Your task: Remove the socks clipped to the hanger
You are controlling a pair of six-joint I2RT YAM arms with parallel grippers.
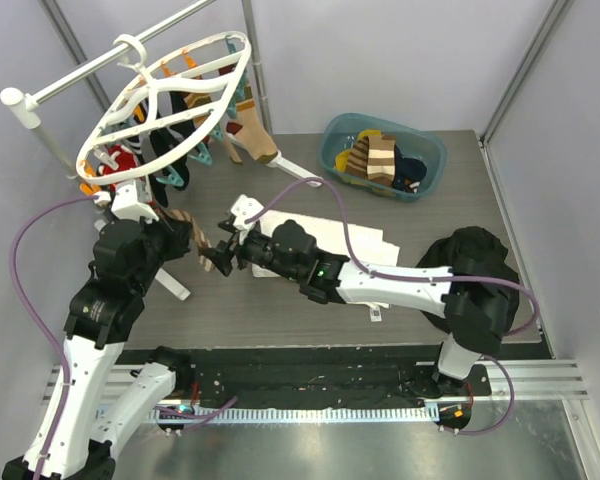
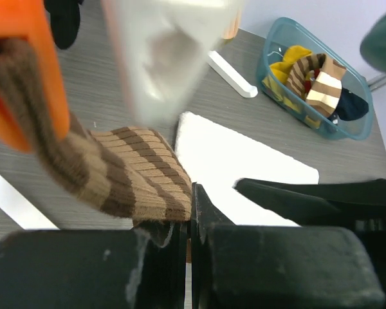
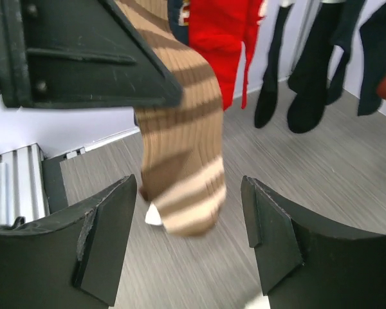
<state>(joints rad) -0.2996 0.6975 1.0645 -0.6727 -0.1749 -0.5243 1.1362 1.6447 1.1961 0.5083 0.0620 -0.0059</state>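
**Removal in hand: striped sock [image 2: 128,177] gripped, not yet freed**

Striped sock: brown and tan. Its upper end is pinched in an orange clip [image 2: 26,71] under the hanger [image 1: 170,95]. The body runs down and across to the left gripper [image 2: 188,222].

Left gripper: jaws fully closed on the sock partway up, with a fold of fabric caught between them. Only a narrow strip of fabric is taken.

Right gripper [image 3: 188,185]: jaws wide apart, nothing held. From its own camera the sock's lower end hangs in line with the gap. Whether the fabric lies between the fingers or just beyond them cannot be told. From above, the two grippers sit close together, below the near edge of the hanger.

Other socks [image 1: 175,150]: several are clipped round the frame, red and black among them. More lie in a teal bin [image 1: 420,185] at the far right of the table [image 1: 310,310], well apart from the hanger. A white cloth [image 1: 370,243] lies flat between bin and arms.

Step in hand: detaching one sock. The task is judged partly done, with most clips yet to be emptied.

Next move: a handover of the sock from the left gripper to the right. The hanger hangs by its hook from a pole [image 1: 100,70] and may swing with a pull instead of releasing. With so little fabric held, the grip may also slip. Once free, the sock would go to the bin.
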